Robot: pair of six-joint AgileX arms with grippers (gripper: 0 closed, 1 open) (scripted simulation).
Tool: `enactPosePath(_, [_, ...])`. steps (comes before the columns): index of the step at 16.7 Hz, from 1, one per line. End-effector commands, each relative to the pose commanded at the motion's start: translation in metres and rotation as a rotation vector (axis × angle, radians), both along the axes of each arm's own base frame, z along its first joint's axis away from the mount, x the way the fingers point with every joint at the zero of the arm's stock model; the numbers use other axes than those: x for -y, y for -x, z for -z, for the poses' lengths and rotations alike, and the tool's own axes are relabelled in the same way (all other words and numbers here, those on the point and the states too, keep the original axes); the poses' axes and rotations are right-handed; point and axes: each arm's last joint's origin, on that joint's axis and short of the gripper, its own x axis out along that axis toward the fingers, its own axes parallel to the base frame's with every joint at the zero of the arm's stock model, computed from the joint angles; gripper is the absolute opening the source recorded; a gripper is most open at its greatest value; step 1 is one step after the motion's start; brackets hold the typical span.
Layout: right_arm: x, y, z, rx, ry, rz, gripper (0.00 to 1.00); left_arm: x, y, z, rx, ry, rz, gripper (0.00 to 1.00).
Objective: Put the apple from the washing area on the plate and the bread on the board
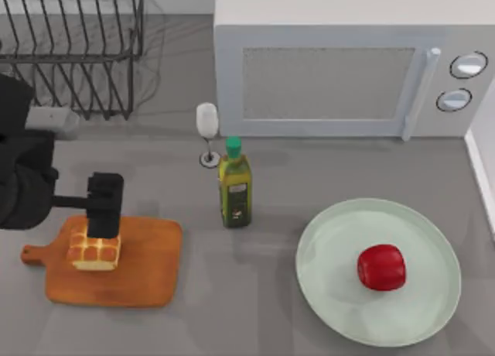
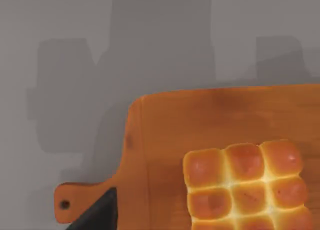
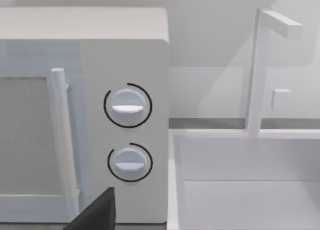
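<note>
The golden-brown bread (image 1: 94,252) lies flat on the left part of the wooden board (image 1: 147,267), near its handle. My left gripper (image 1: 104,226) hangs just above the loaf's far edge, open and holding nothing. In the left wrist view the bread (image 2: 247,187) rests on the board (image 2: 165,140), with one dark fingertip (image 2: 97,212) beside the handle. The red apple (image 1: 381,267) sits on the pale green plate (image 1: 332,248) at the right. A dark part of my right gripper (image 3: 95,212) shows in the right wrist view, facing the microwave.
An olive oil bottle (image 1: 234,184) and a wine glass (image 1: 207,131) stand mid-table. The white microwave (image 1: 348,62) fills the back right, and a wire dish rack (image 1: 73,46) stands at the back left. A white sink (image 3: 250,180) lies right of the microwave.
</note>
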Motion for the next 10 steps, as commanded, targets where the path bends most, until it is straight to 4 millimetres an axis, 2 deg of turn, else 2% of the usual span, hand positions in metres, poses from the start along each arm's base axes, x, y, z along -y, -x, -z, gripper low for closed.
enactPosePath(3, [0.000,0.000,0.000,0.000,0.000,0.000,1.00,-0.020,0.043,-0.005,0.241,0.031,0.002,1.00])
enactPosePath(6, [0.000,0.000,0.000,0.000,0.000,0.000,1.00,-0.036,0.079,0.008,0.485,0.043,-0.022,1.00])
enactPosePath(10, [0.000,0.000,0.000,0.000,0.000,0.000,1.00,-0.049,0.105,0.029,0.784,0.036,-0.081,1.00])
